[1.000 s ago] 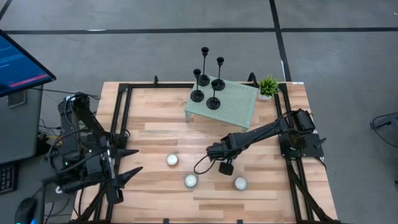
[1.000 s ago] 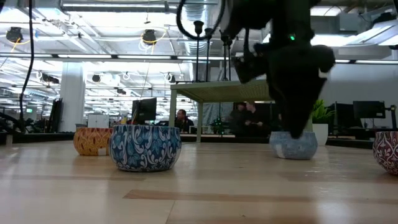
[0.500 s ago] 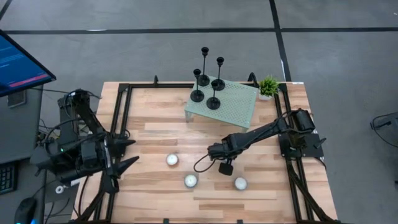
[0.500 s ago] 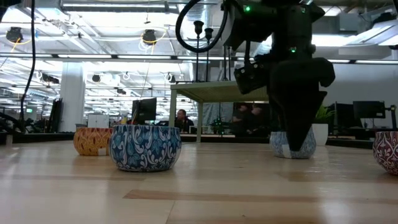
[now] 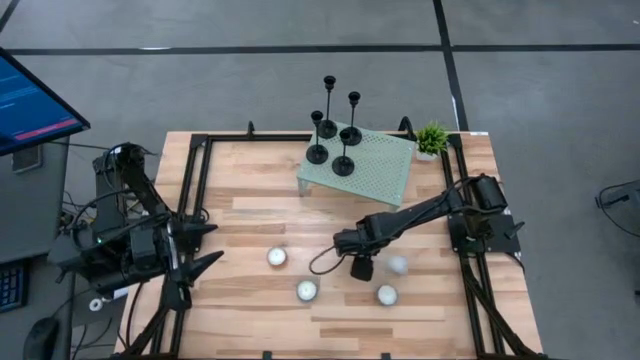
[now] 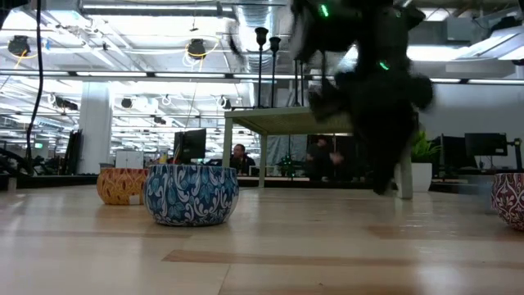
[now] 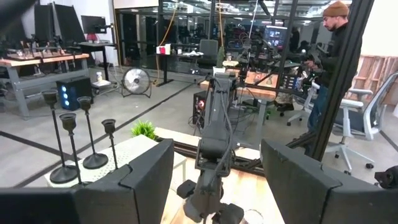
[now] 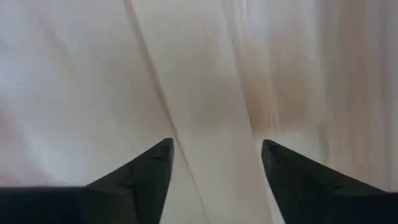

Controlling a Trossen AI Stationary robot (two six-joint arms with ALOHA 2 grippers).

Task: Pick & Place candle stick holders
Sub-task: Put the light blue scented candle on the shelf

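The four candle stick holders (image 5: 335, 135) stand upright on the green perforated stand (image 5: 385, 170) at roughly twelve o'clock from the right gripper (image 5: 340, 242) (nearer than the parted left gripper (image 5: 205, 252)), whose fingers gape over bare wood, grasping nothing.

Right gripper (image 8: 214, 171): two dark pointed fingers (image 8: 140, 177), tips spread with a clear gap between them. Nothing sits in that gap.
Table (image 8: 205, 81): pale wood boards, blurred, filling the whole view beyond the fingers, with a dark seam line running slantwise toward the gap.
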